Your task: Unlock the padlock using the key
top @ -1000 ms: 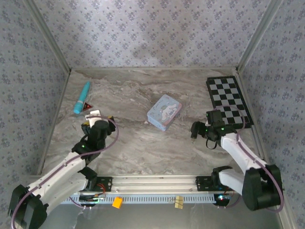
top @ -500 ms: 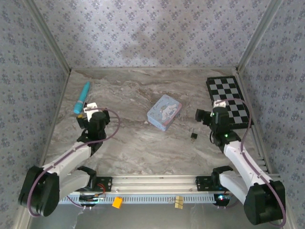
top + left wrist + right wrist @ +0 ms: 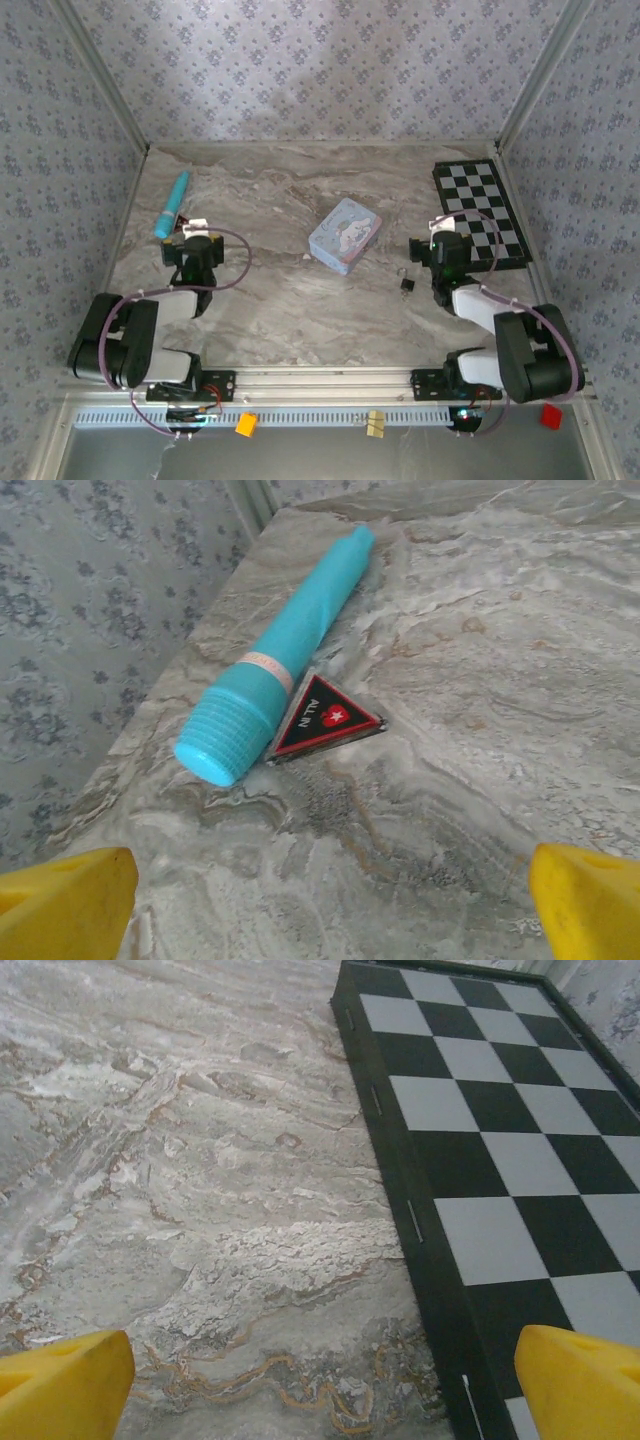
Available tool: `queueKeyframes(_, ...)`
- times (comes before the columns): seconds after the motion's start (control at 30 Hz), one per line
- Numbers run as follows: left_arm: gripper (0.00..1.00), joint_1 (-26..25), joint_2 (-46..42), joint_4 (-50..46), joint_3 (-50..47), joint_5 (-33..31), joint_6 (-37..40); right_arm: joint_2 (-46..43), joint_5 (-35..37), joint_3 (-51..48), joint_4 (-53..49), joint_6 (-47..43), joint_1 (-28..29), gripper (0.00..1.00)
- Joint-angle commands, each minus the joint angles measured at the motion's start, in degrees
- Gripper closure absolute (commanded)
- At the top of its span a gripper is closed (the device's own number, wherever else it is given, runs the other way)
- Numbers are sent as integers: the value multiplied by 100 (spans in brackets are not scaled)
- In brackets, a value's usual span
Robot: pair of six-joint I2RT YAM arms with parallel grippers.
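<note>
The padlock (image 3: 407, 283) is a tiny dark block with a thin shackle, lying alone on the marble table (image 3: 300, 300) left of the right arm. I cannot make out the key. My right gripper (image 3: 433, 243) (image 3: 322, 1388) sits just up and right of the padlock, apart from it. It is open, its yellow fingertips (image 3: 62, 1384) spread wide over marble and the chessboard's edge. My left gripper (image 3: 190, 240) (image 3: 325, 912) is at the left side, open too, with nothing between its yellow fingertips (image 3: 66, 900).
A teal tube (image 3: 283, 655) (image 3: 172, 203) and a triangular black-red sticker (image 3: 322, 717) lie just ahead of the left gripper. A pastel tin (image 3: 345, 234) sits mid-table. The chessboard (image 3: 500, 1130) (image 3: 480, 210) lies at the right edge, beside the right gripper.
The right gripper, which was over the padlock's spot, has pulled back toward the chessboard, leaving the padlock on the table. Both arms have shifted.
</note>
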Motion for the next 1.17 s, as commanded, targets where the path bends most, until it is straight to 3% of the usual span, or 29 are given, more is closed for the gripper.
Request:
queueKeyframes(0.0, 0, 359, 230, 1214, -62, 1068, -71, 152, -291, -183, 1273, -436, -155, 1)
queueKeyframes(0.07, 0, 538, 887, 2113, -169, 1313, -174, 263, -692, -233, 1548, -384, -400, 1)
queueKeyframes(0.2, 0, 959, 988, 745, 516, 2033, -471, 785, -1684, -236, 2036, 246, -1220, 1)
queueKeyframes(0.3, 0, 1060, 993, 769, 493, 2163, -542, 1127, -1795, -32, 2005, 189, -1233, 1)
queueKeyframes(0.57, 0, 1059, 982, 759, 492, 2179, -545, 1343, -1184, 155, 1884, 237, -1095, 1)
queueKeyframes(1.13, 0, 1065, 981, 759, 492, 2179, -543, 1330, -1265, 180, 1820, 237, -1121, 1)
